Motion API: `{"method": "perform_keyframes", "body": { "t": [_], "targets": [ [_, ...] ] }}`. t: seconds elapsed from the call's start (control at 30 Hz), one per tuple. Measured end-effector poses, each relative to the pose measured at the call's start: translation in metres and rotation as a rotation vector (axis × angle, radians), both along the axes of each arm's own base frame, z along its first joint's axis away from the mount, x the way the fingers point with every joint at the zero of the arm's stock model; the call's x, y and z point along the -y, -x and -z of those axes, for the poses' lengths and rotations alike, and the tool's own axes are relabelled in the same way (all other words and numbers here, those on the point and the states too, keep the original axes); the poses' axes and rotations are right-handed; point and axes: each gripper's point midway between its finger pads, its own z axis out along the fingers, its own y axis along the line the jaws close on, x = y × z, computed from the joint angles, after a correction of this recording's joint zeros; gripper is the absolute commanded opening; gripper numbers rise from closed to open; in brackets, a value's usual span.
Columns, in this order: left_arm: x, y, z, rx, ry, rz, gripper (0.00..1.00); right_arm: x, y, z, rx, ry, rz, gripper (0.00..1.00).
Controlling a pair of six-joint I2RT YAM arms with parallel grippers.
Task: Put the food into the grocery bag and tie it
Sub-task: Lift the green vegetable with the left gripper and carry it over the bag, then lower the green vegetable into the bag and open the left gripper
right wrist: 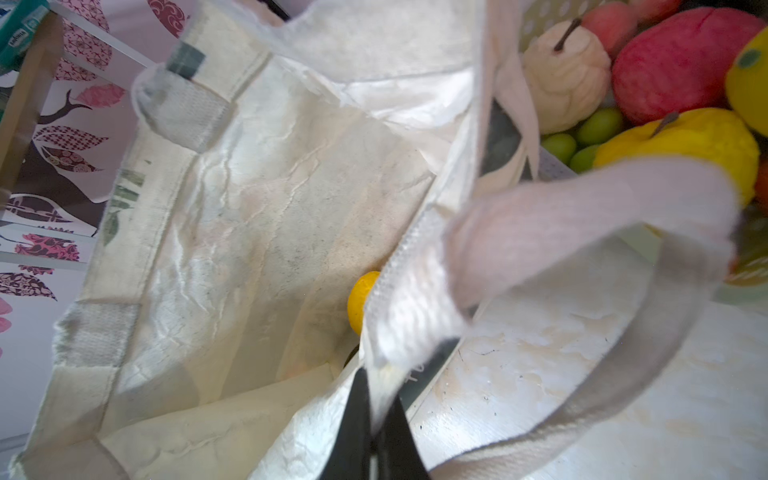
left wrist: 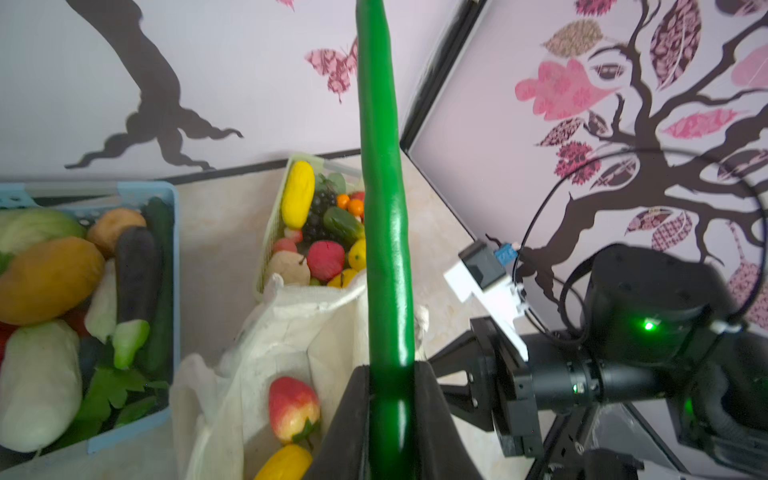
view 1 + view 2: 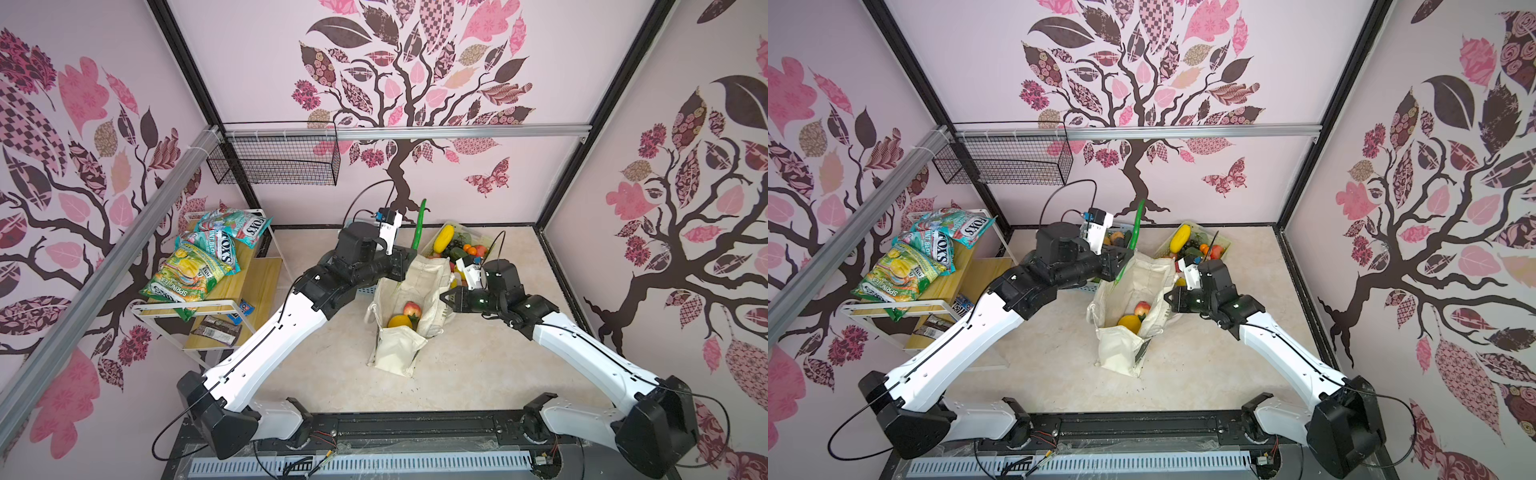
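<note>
The cream grocery bag (image 3: 397,347) (image 3: 1120,349) stands open mid-table. Two pieces of food lie inside it: a red-yellow fruit (image 3: 411,309) (image 2: 293,409) and a yellow one (image 3: 400,321) (image 1: 360,299). My left gripper (image 3: 409,254) (image 3: 1122,254) (image 2: 390,370) is shut on a long green cucumber (image 3: 419,224) (image 2: 382,208). It holds the cucumber nearly upright over the bag's far rim. My right gripper (image 3: 442,297) (image 3: 1168,297) (image 1: 380,382) is shut on the bag's right rim where a strap (image 1: 582,216) is sewn on, and keeps the mouth open.
A pale green basket (image 3: 462,227) (image 2: 270,232) of fruit stands behind the bag at right. A light blue basket (image 2: 174,249) of vegetables is behind it at left, under my left arm. A wooden shelf (image 3: 232,286) with snack packets is far left, below a wall-mounted wire basket (image 3: 274,162).
</note>
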Motion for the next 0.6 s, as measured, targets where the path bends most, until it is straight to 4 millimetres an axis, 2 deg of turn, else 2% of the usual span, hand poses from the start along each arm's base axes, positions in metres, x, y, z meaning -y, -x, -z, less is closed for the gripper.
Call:
{"method": "perform_keyframes", "body": {
  "t": [0.13,0.33,0.6],
  "targets": [
    [0.009,0.016,0.035,-0.069,-0.062,0.043,0.19,0.001,-0.003,-0.013,0.027,-0.014,0.021,0.05],
    [0.007,0.027,0.076,-0.135,-0.147,0.069,0.18,0.002,-0.005,-0.030,0.061,-0.033,0.033,0.05],
    [0.006,0.031,0.110,-0.192,-0.240,0.093,0.17,0.003,-0.006,-0.029,0.061,-0.030,0.038,0.05]
  ]
}}
